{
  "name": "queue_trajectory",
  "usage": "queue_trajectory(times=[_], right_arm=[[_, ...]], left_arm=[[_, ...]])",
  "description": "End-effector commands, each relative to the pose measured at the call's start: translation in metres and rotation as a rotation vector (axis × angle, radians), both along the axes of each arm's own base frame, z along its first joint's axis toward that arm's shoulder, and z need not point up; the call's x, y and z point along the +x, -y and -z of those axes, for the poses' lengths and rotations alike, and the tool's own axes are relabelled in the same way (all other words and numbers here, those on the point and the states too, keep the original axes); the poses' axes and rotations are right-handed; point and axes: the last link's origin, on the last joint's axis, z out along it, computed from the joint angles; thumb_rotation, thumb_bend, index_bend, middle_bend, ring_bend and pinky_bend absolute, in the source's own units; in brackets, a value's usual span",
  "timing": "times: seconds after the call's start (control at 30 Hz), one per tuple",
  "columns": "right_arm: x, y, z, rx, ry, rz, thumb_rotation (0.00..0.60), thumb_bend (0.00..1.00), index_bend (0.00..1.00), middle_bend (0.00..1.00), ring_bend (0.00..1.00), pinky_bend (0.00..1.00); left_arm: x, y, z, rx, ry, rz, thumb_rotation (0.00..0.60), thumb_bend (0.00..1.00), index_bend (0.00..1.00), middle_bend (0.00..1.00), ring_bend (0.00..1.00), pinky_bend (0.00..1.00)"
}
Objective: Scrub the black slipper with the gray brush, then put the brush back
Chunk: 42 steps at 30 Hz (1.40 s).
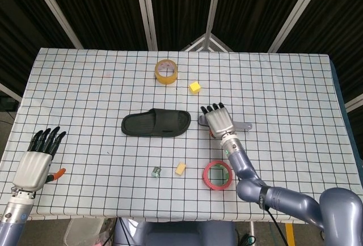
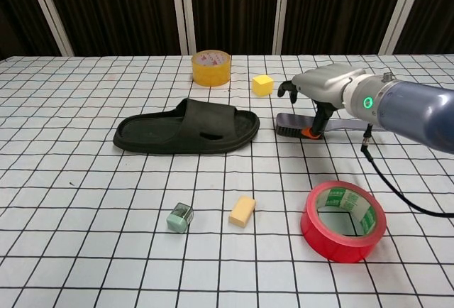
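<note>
A: Gray brush (image 2: 294, 123) is lying flat on the desk (image 1: 85, 87) directly under the right hand (image 1: 219, 121), with its handle sticking out to that hand's outer side. The hand is hovering palm-down over the bristle end, fingers spread and extended, thumb hanging down by the brush's near edge. It is holding nothing, as far as I can tell.

B: And the slipper (image 1: 155, 123)?

A: It is lying just beyond the hand's fingertips toward the left arm's side, near the brush head but apart from it. The left hand (image 1: 37, 158) is waiting well away at the desk's near corner, fingers spread, empty.

B: What is worrying you here?

A: The hand is sitting over the bristle block, not the handle. If the fingers are closing there, I judge the grip will be poor for scrubbing: the bristles are facing the desk and the thumb is having little to hook under. A low, flat brush is also likely to skid away across the cloth when pressed from one side, perhaps into the slipper.

B: Anything else near?

A: The red tape (image 2: 344, 221) is sitting just behind the wrist, toward the robot; the forearm could be clipping it while drawing back. The yellow cube (image 1: 195, 87) is lying ahead of the fingertips, clear for now.
</note>
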Motion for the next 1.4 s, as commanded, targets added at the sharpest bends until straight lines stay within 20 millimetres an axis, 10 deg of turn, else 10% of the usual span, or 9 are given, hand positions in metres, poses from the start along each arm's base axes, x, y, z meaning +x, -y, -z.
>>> queue_trajectory(times=[0.03,1.4], right_arm=[[0.001,-0.001,0.003,0.002,-0.002,0.002,0.600,0.39,0.16,0.24,0.18,0.19],[-0.007,0.008,0.013,-0.027,0.003,0.000,0.600,0.39,0.39,0.44,0.36,0.41]], left_arm=[[-0.001,0.000,0.000,-0.003,0.001,-0.003,0.596,0.12,0.00,0.00,0.00,0.07],[0.000,0.003,-0.005,0.004,0.005,-0.004,0.595,0.12,0.00,0.00,0.00,0.07]])
